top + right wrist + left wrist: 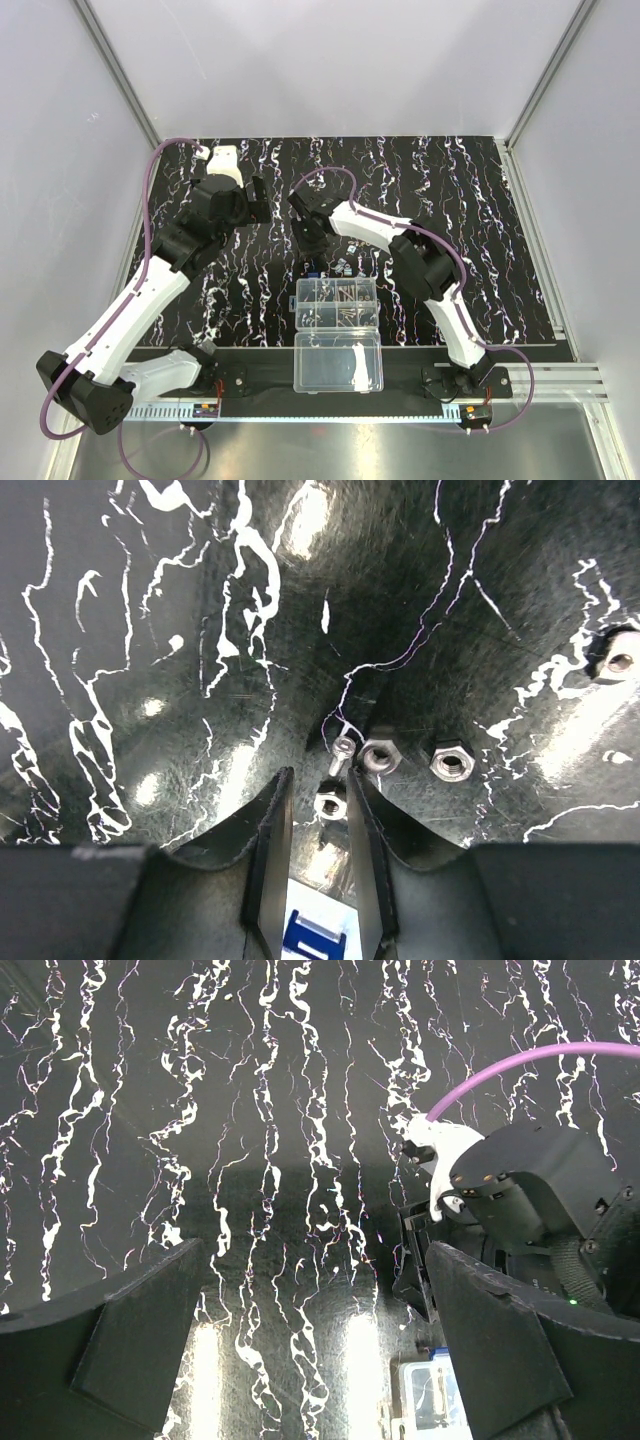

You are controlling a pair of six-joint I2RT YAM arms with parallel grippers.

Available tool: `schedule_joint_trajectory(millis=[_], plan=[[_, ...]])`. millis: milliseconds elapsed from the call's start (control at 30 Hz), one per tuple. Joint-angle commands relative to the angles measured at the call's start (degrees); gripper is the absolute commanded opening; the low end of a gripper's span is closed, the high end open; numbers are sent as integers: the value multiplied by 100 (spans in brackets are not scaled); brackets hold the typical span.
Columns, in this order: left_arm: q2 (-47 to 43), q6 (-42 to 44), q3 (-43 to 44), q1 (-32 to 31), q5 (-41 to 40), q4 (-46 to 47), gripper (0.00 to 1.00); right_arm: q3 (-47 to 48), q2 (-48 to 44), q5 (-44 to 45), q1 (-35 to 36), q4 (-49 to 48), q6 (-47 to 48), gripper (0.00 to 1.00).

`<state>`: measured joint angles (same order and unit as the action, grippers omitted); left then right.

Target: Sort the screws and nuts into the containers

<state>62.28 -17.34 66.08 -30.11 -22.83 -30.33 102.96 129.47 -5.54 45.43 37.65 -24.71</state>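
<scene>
In the right wrist view a silvery nut [330, 802] lies on the mat between the fingers of my right gripper [318, 772]. It sits close to the right finger, with a gap to the left one, so the jaws are narrowed but open. Just beyond the tips lie a small screw [342, 748] and two more nuts [380, 755] [452, 760]; another nut [620, 663] lies far right. My right gripper [312, 240] hovers just behind the containers [337, 303], which hold several parts. My left gripper [255, 200] [315, 1250] stands wide open over bare mat.
The clear lid half [338, 362] lies open toward the arm bases. A small blue latch sits on the box's edge near my right fingers. The right arm's black wrist [540, 1190] and purple cable [520, 1060] fill the right of the left wrist view.
</scene>
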Motion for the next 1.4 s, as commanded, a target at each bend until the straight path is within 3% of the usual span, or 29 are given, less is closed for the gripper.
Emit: schedule_joint_trajectory(millis=[0,967,1233,1367], plan=[[-137,91,212,-21,-160,203,99,286,69,-96,45,6,-16,34],[-172,108,212,-30,-178,194,99,910,772,1398,388,963,291,27],[-181,126,212,-22,-187,194,99,1016,913,1959,545,1156,423,18],[-199,126,212,-30,-213,194,99,1086,1010,2092,590,1227,441,0]])
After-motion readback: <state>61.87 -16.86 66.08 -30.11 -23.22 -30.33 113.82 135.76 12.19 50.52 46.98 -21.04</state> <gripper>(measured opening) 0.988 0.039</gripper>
